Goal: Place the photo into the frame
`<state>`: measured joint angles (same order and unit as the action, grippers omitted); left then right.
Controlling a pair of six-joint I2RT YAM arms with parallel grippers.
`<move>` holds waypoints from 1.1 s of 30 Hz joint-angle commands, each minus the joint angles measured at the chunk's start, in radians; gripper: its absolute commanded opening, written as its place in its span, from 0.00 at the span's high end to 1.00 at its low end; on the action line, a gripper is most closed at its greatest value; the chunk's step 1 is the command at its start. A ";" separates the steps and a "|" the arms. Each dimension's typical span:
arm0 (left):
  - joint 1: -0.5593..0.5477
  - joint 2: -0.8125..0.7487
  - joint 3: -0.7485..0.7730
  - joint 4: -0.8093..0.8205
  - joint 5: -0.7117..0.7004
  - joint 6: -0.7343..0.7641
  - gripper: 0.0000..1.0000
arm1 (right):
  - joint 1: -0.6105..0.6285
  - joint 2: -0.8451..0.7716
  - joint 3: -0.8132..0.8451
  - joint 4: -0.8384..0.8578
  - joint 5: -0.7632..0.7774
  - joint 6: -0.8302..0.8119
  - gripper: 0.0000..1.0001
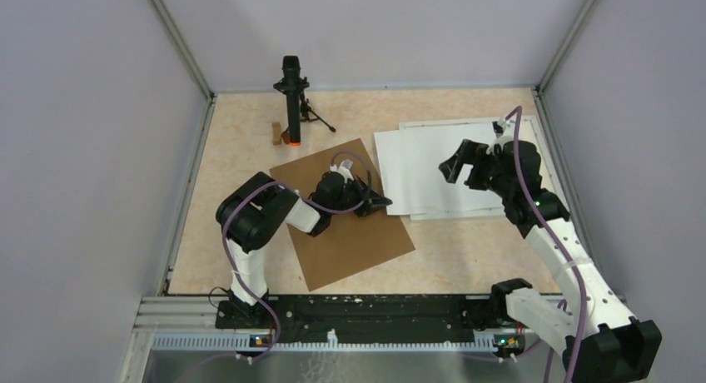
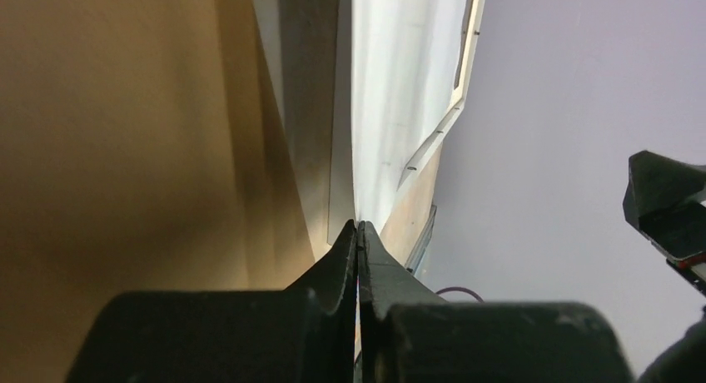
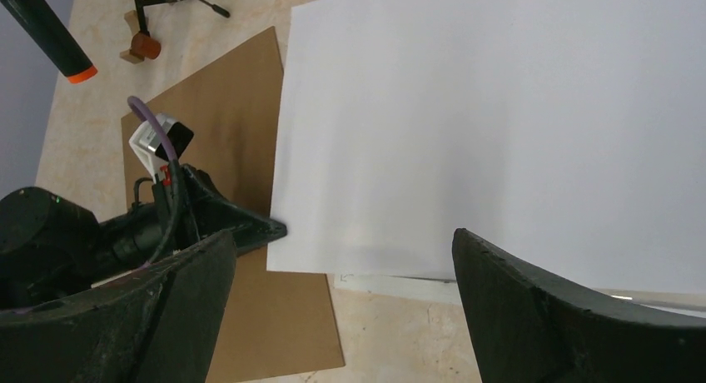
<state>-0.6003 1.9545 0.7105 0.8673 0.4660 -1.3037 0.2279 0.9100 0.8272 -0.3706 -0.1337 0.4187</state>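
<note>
Left claw [image 1: 384,203] shut tight on a corner of the photo [image 1: 425,171].
Right claw [image 1: 474,156] hangs wide open above it, holding nothing.

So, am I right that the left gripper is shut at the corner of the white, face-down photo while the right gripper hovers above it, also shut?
Not quite: the right gripper is open, its jaws spread wide over the photo, as the right wrist view shows. The left gripper is indeed shut at the photo's corner.
</note>
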 commanded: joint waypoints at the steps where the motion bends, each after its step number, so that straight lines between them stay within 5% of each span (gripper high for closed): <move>1: -0.083 -0.076 -0.072 0.206 -0.210 -0.050 1.00 | -0.001 -0.012 0.037 0.000 -0.010 -0.014 0.01; 25: -0.194 0.151 0.321 -0.010 -0.122 -0.045 1.00 | -0.001 -0.036 0.030 -0.033 0.006 -0.023 0.01; 33: -0.150 0.066 0.256 -0.057 -0.077 -0.077 1.00 | 0.000 -0.037 0.029 -0.057 0.055 -0.004 0.01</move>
<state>-0.7731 2.0899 1.0016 0.8532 0.3477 -1.3605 0.2279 0.8948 0.8272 -0.4221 -0.1219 0.4034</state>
